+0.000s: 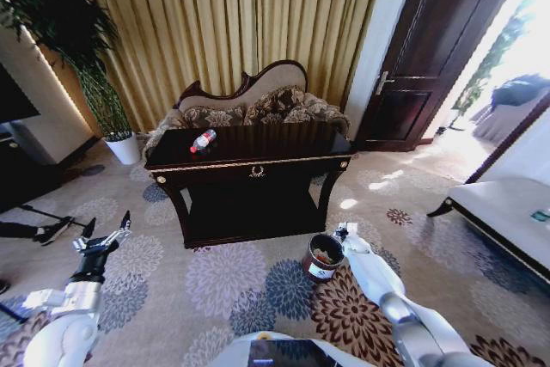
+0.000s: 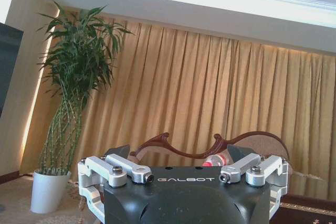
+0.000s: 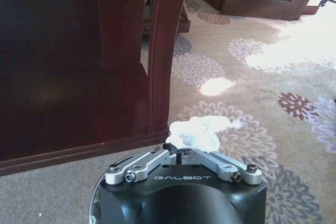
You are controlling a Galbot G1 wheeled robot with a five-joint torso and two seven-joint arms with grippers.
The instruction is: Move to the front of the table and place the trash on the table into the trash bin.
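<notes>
Crumpled paper (image 3: pixel 195 132) pinched between right fingers (image 3: pixel 207 160)

Looking like a home living room: gold curtains (image 1: pixel 232 15) hanging, floral carpet (image 1: pixel 232 290), carved sofa (image 1: pixel 258 100) sitting behind dark wooden table (image 1: pixel 258 161), potted plant (image 1: pixel 86 66)

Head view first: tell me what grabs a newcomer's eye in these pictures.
The dark table stands mid-room before a sofa and gold curtains, with a bottle lying near its left end. The right gripper, shut on crumpled paper, hangs by the bin on the carpet at the table's right front. The left gripper is open, low at left.
</notes>
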